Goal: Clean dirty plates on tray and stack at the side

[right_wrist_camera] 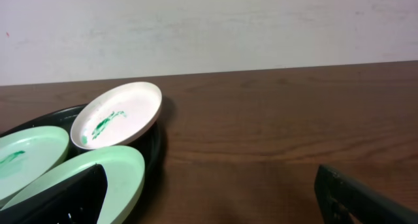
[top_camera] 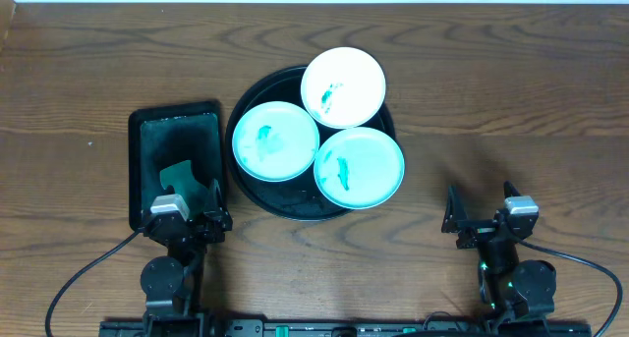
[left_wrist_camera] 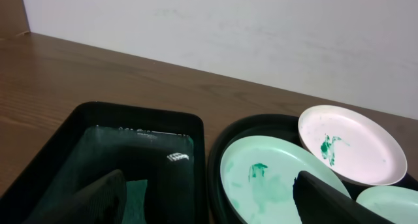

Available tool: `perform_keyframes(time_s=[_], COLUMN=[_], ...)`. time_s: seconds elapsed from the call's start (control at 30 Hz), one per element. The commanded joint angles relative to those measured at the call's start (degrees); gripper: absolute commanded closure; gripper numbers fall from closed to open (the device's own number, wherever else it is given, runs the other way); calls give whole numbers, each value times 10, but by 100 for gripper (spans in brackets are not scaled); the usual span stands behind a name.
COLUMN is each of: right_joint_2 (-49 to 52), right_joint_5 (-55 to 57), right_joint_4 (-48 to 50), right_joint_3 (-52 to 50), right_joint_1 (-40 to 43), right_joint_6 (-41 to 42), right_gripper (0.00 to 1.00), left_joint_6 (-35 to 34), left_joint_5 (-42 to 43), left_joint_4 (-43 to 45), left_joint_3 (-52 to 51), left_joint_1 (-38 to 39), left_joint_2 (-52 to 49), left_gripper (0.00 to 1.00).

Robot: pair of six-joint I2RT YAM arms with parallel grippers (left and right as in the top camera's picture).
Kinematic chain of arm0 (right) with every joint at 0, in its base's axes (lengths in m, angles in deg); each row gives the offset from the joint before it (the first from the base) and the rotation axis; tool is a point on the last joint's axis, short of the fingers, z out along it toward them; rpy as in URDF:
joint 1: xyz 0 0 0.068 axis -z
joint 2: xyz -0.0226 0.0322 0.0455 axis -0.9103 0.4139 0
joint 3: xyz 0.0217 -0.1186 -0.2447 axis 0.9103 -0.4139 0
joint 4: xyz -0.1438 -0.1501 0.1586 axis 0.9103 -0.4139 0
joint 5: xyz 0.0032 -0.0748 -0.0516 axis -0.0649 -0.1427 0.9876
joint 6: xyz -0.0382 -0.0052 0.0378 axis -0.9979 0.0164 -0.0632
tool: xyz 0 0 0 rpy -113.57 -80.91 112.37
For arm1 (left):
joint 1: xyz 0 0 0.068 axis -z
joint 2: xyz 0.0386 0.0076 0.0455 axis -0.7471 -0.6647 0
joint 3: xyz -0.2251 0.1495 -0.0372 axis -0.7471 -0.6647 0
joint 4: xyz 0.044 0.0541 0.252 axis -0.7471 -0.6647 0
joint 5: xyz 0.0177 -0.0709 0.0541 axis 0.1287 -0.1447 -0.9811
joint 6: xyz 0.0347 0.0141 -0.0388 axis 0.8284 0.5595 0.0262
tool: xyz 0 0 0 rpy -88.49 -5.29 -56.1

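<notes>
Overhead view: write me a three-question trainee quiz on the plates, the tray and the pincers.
1. True or false: the white plate, the left mint plate and the right mint plate all carry teal smears.
2. Which plate sits farthest from the robot on the round tray? A white; B left mint; C right mint.
3. Fill in: the left pincer and the right pincer both stand ___, holding nothing.
Key: 1 true; 2 A; 3 open.
</notes>
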Motion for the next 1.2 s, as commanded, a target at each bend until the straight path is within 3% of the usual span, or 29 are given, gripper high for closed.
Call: perform_keyframes(time_s=[0.0,0.4,0.63,0.7,0.93,1.17], right_joint_2=[1,1,1,1,1,22], right_joint_5=[-7,-12,-35,-61,-221,-266], right_joint_4=[-2,-2,0,3,14,-5], right_joint_3=[-1,-1,-1,-1,2,49], right_joint_1=[8,8,8,8,8,8], right_joint_6=[0,1,126,163,161,155], right_gripper=[1,1,1,1,1,1], left_joint_6=[8,8,8,7,7,5], left_joint_5=[2,2,2,2,72,81], left_joint_4=[-24,-24,-23,-22,-20,-23], left_joint_3=[-7,-7,-7,-7,-3,54], left_joint_1=[1,1,1,1,1,1], left_joint_2=[-1,-1,-1,-1,-6,-88], left_gripper=[18,18,18,18,18,18])
